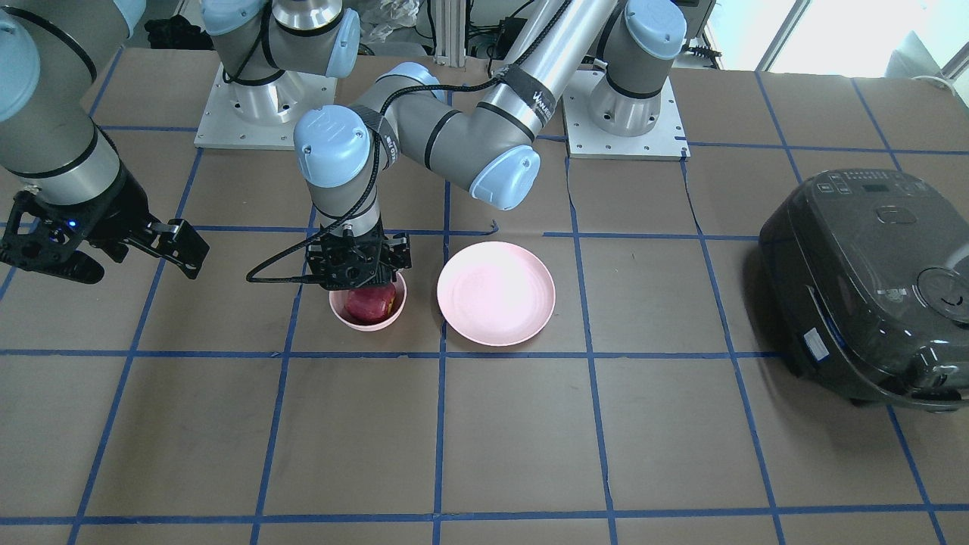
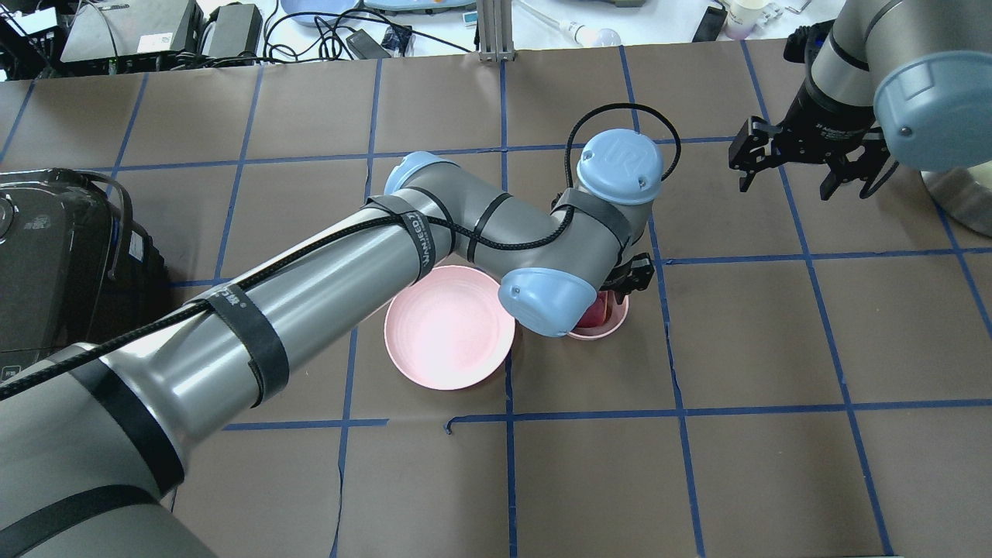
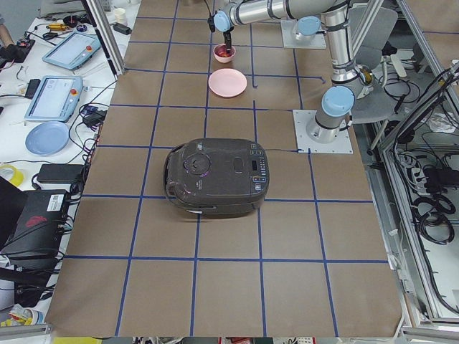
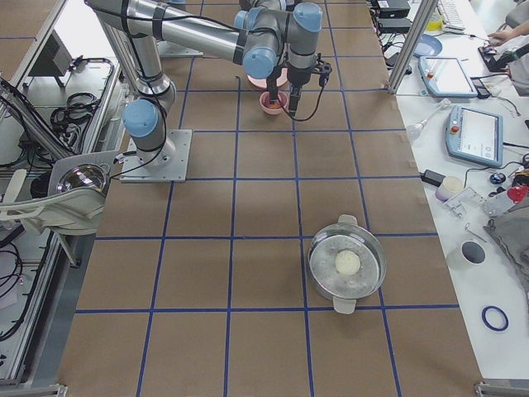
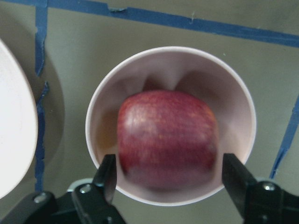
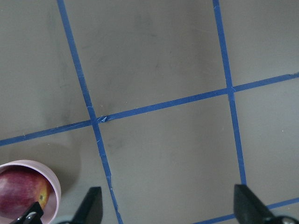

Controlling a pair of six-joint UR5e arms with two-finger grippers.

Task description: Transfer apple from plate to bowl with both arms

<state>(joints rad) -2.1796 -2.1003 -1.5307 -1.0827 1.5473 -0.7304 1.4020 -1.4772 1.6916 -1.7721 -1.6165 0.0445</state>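
The counter [image 1: 681, 454] is covered in brown paper marked into squares by blue tape. The left arm [image 2: 325, 287] stretches across it, passing over part of the plate and bending down at the wrist above the bowl. The right arm [image 1: 53, 151] hangs over its own side of the counter, well apart from both dishes. A dark rice cooker [image 1: 870, 280] with its lid down sits at the robot's far left.

The plate [image 1: 496, 294] lies flat near the middle with nothing on it. The left end effector [image 5: 169, 173] points straight down into the bowl. Its fingers [image 5: 106, 175] are spread a little wider than the apple, one on each side, with a thin gap showing between each pad and the fruit. The right end effector [image 6: 167, 196] is spread wide, holds nothing and hovers above bare paper.

The bowl [image 1: 367, 326] stands just beside the plate, on the robot's right of it, not touching. The apple [image 1: 369, 303] sits inside the bowl and fills most of it.
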